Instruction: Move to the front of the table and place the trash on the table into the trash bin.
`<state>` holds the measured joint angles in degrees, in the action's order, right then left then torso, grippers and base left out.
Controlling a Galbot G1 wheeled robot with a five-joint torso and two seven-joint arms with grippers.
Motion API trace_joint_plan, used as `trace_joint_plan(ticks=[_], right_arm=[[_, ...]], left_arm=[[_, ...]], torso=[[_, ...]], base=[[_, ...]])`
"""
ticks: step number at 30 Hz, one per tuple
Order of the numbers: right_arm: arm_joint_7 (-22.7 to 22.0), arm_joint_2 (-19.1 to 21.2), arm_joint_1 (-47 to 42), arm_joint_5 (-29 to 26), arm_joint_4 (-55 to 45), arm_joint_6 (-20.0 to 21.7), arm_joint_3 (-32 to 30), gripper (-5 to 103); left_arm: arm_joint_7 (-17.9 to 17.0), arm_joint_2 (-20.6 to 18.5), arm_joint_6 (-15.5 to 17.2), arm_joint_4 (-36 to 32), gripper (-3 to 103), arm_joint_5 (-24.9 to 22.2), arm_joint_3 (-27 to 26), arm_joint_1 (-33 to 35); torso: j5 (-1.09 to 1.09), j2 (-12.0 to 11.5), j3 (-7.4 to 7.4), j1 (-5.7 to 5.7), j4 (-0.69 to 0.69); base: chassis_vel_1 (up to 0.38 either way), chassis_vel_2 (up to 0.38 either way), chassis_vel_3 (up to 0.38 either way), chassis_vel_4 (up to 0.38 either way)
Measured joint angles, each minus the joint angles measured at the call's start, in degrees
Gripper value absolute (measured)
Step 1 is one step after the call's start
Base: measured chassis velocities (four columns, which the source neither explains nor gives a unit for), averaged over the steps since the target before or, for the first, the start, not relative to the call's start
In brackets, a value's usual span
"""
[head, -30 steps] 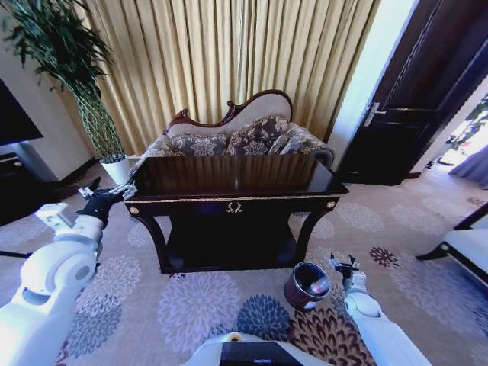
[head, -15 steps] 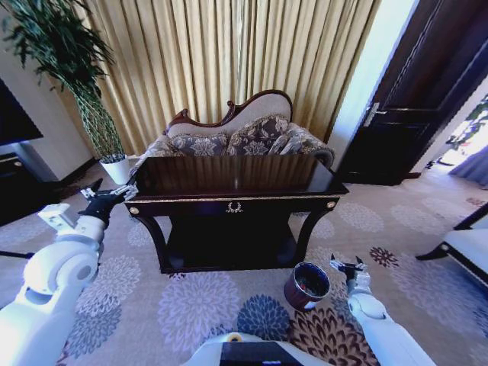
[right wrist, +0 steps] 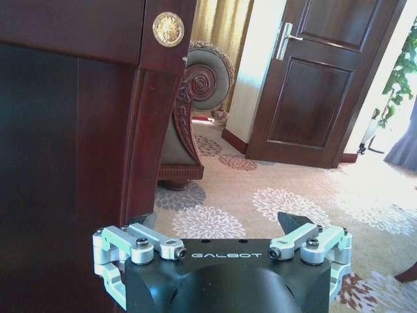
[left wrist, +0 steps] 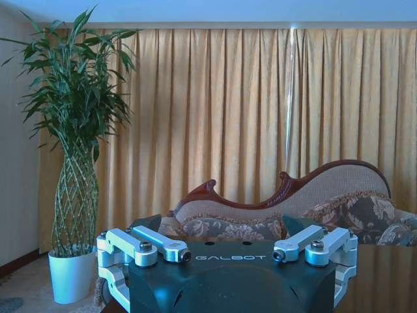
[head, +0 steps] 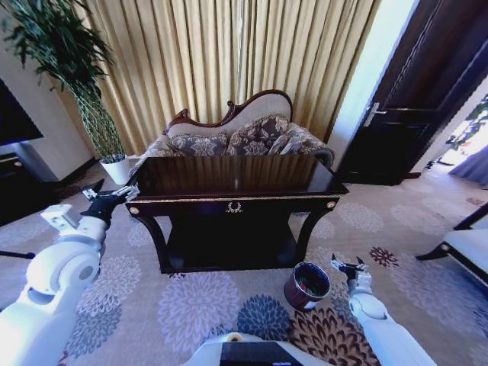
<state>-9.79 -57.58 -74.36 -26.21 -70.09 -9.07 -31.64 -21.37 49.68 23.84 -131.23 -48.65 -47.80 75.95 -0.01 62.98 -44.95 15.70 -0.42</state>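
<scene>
I stand before the table (head: 229,179), its long side running across my view and its drawer front facing me. The glossy top looks bare, so I judge the clearing nearly or wholly done. The trash bin (head: 307,285) stands upright on the carpet by the table's right front leg, mouth up; a reddish scrap shows inside, too small to identify. My right hand (head: 348,268) hangs just beside the bin's rim, fingers spread wide and empty. My left hand (head: 107,200) sits off the table's left corner, wide and empty too.
</scene>
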Motion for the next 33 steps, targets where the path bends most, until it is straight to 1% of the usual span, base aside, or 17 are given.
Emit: trace_joint_plan(ticks=[1, 3, 4, 5, 6, 8, 9, 12, 13, 16, 18, 21, 23, 24, 26, 30, 33], right_arm=[[0.0, 0.2, -0.1, -0.3, -0.5, 0.1, -0.2, 100], [0.0, 0.7, -0.7, -2.2, -3.9, 2.4, -1.6, 100], [0.0, 0.7, -0.7, -2.2, -3.9, 2.4, -1.6, 100], [0.0, 1.3, -1.7, -4.4, -7.9, 4.8, -3.2, 100], [0.0, 1.3, -1.7, -4.4, -7.9, 4.8, -3.2, 100], [0.0, 2.2, -3.6, -6.5, -15.4, 7.5, -5.8, 100], [0.0, 2.2, -3.6, -6.5, -15.4, 7.5, -5.8, 100], [0.0, 3.5, -7.2, -8.3, -27.8, 10.7, -9.7, 100], [0.0, 3.5, -7.2, -8.3, -27.8, 10.7, -9.7, 100], [0.1, 4.5, -9.8, -11.3, -38.8, 14.9, -13.3, 100], [0.1, 4.6, -10.1, -11.5, -40.2, 15.5, -13.8, 100], [1.8, 5.4, -12.2, -15.2, -49.1, 20.6, -17.8, 100], [2.2, 5.6, -12.5, -15.6, -50.2, 21.2, -18.3, 100], [3.4, 5.9, -13.2, -16.3, -52.7, 22.2, -19.2, 100], [4.1, 6.3, -13.6, -16.7, -55.2, 23.1, -19.6, 100], [4.4, 6.7, -13.7, -17.0, -57.5, 23.9, -19.4, 100], [4.4, 7.0, -13.5, -17.0, -58.7, 24.1, -18.5, 100]], left_arm=[[0.0, 0.0, 0.0, 0.0, 100, 0.0, 0.0, 0.0], [0.0, 0.1, 0.0, 0.0, 100, 0.0, 0.0, -0.1], [0.0, 0.1, 0.0, 0.0, 100, 0.0, 0.0, -0.1], [0.0, 0.2, 0.0, 0.0, 100, 0.0, 0.0, -0.1], [0.0, 0.2, 0.0, 0.0, 100, 0.0, 0.0, -0.1], [0.0, 0.4, 0.0, 0.1, 100, 0.1, -0.2, 0.0], [0.0, 0.4, 0.0, 0.1, 100, 0.1, -0.2, 0.0], [0.0, 1.1, 0.3, 0.0, 100, 0.1, -0.6, 0.5], [0.0, 1.1, 0.3, 0.0, 100, 0.1, -0.6, 0.5], [-0.1, 1.7, 0.4, -0.4, 100, 0.1, -0.9, 1.0], [-0.1, 1.7, 0.4, -0.4, 100, 0.1, -1.0, 1.0], [0.9, 1.7, 0.3, -0.3, 100, 0.1, -1.6, 1.1], [1.2, 1.7, 0.3, -0.3, 100, 0.1, -1.7, 1.1], [1.7, 1.5, -0.1, -0.3, 100, 0.0, -1.8, 1.1], [2.3, 1.3, -0.6, -0.2, 100, -0.1, -1.9, 1.1], [3.5, 0.8, -1.2, -0.2, 100, -0.6, -1.9, 1.1], [4.4, 0.2, -1.6, -0.2, 100, -2.2, -1.7, 1.0]], torso=[[0.01, 0.0, 0.0, 0.0, 0.0], [0.01, 0.0, 0.0, 0.0, 0.0], [0.01, 0.0, 0.0, 0.0, 0.0], [0.01, 0.0, 0.0, 0.0, 0.0], [0.01, 0.0, 0.0, 0.0, 0.0], [-0.02, 0.0, 0.0, 0.0, 0.0], [-0.02, 0.0, 0.0, 0.0, 0.0], [-0.02, 0.0, 0.0, 0.0, 0.01], [-0.02, 0.0, 0.0, 0.0, 0.01], [-0.02, 0.0, 0.0, 0.0, 0.01], [-0.02, 0.0, 0.0, 0.0, 0.01], [-0.03, 0.0, 0.0, 0.0, 0.0], [-0.03, 0.0, 0.0, 0.0, 0.0], [0.0, 0.0, 0.0, 0.0, 0.0], [-0.01, 0.0, 0.0, 0.0, 0.0], [-0.01, 0.0, 0.0, 0.0, 0.0], [-0.01, 0.0, 0.0, 0.0, 0.0]], base=[[0.0, 0.0, 0.0, 0.0], [0.0, 0.0, 0.0, 0.0], [0.0, 0.0, 0.0, 0.0], [0.0, 0.0, 0.0, 0.0], [0.0, 0.0, 0.0, 0.0], [0.0, 0.0, 0.0, 0.0], [0.0, 0.0, 0.0, 0.0], [0.0, 0.0, 0.0, 0.0], [0.0, 0.0, 0.0, 0.0], [0.0, 0.0, 0.0, 0.0], [0.0, 0.0, 0.0, 0.0], [0.0, 0.0, 0.0, 0.0], [0.0, 0.0, 0.0, 0.0], [0.0, 0.0, 0.0, 0.0], [0.0, 0.0, 0.0, 0.0], [0.0, 0.0, 0.0, 0.0], [0.0, 0.0, 0.0, 0.0]])
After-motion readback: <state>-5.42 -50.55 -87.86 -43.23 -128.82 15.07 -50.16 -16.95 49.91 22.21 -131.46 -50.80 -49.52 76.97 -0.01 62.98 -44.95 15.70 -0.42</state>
